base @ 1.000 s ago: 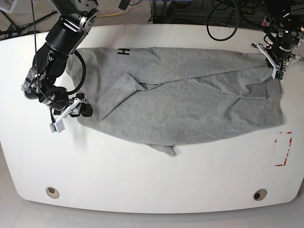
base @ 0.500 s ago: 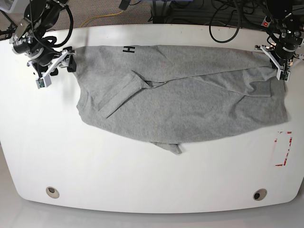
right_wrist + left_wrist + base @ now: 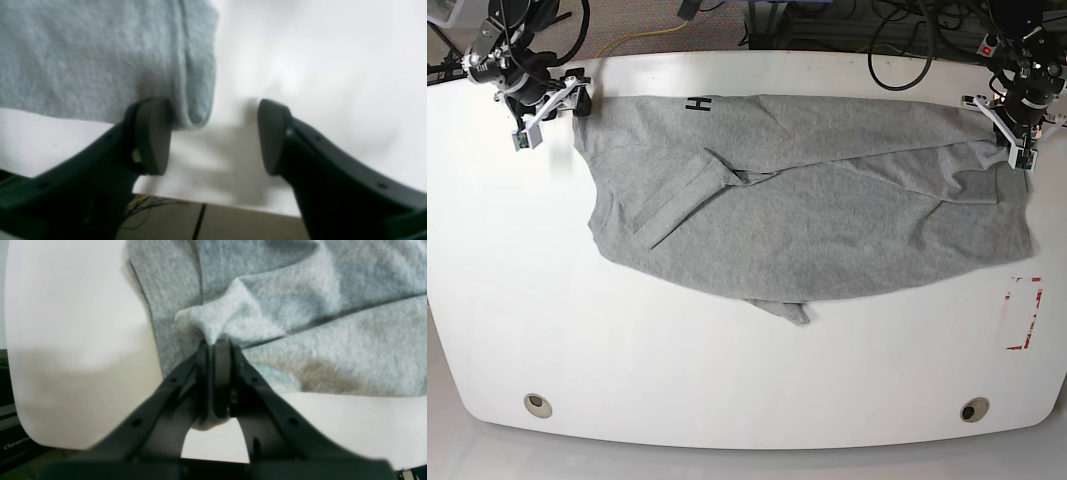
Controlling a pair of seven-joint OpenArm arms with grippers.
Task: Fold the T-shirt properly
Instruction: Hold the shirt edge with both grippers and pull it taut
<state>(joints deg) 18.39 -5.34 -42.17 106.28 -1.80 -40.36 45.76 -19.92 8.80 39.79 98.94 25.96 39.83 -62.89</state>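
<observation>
The heather-grey T-shirt [image 3: 827,210] lies spread across the white table [image 3: 727,370], with black letters [image 3: 692,104] near its far edge and a sleeve folded over its middle. My left gripper [image 3: 1019,150] is at the shirt's far right corner. In the left wrist view that gripper [image 3: 213,345] is shut on a pinched peak of the T-shirt [image 3: 333,340]. My right gripper [image 3: 577,100] is at the shirt's far left corner. The right wrist view shows it [image 3: 213,136] open, with the hemmed corner of the T-shirt [image 3: 193,83] lying against its left finger [image 3: 151,133].
A red tape rectangle [image 3: 1024,312] marks the table at the right edge. Two round holes [image 3: 538,404] [image 3: 974,409] sit near the front edge. Cables lie beyond the far edge, which runs close to both grippers.
My right arm has swung from the shirt's lower left edge up to its far left corner, and that side of the cloth has shifted. The left gripper keeps its hold.
</observation>
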